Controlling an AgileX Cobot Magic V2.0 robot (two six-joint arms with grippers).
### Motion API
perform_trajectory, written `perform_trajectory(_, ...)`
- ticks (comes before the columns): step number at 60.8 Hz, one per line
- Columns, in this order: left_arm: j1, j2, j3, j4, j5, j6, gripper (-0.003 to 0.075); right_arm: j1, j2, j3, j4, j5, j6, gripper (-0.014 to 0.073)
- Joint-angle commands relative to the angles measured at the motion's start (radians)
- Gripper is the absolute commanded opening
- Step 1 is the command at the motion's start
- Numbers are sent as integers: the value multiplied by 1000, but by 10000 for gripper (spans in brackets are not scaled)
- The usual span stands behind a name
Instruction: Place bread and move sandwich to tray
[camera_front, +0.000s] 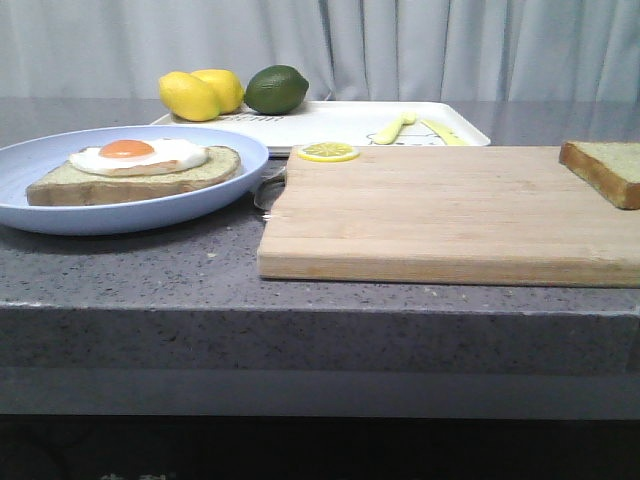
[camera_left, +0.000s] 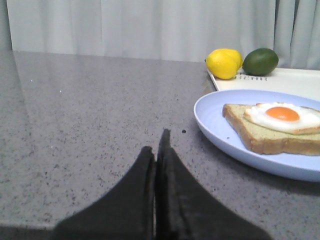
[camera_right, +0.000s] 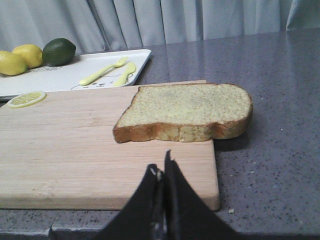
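My left gripper (camera_left: 159, 150) sits clenched tight on nothing over the bare grey counter (camera_left: 90, 115), beside the light-blue plate (camera_left: 215, 130) that carries the sandwich (camera_left: 272, 127), egg and orange yolk on top. My right gripper (camera_right: 161, 172) is pressed closed and empty too, low over the wooden cutting board (camera_right: 65, 150), with the bread (camera_right: 187, 112) lying flat just ahead, its far end overhanging the board's edge. The tray (camera_front: 330, 125) lies behind board and plate (lemons (camera_front: 200, 93), a lime (camera_front: 276, 89), yellow fork (camera_right: 103, 71) and knife (camera_right: 125, 73) on it).
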Motion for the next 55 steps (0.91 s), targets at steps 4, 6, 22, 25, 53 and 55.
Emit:
perform_trajectory(4,0,-21,-1,-10,-142,-9,-20,-4,-18,-4,-7,-83,-7,-51)
perform_trajectory(6,0,-21,-1,-10,-157,-9,-20,-4,-18,-4,-7,-92,-7,-51)
perform_trajectory(22,0,-19,-78,-10,-285,-9,-20,-3,-18,-80,-7,-97,-7,-51)
perform_trajectory(25,0,-15,-125,-10,-246,-9,-20,-3,-18,-122,-7,-66,-7,-51)
perform_trajectory(53,0,509,-602,-6,132,-9,-20,-3,449,-588,-7,181,-7,-60)
perform_trajectory(55,0,527,-606,-6,114,-9,-20,-3,476,-603,-7,178,-7,-60)
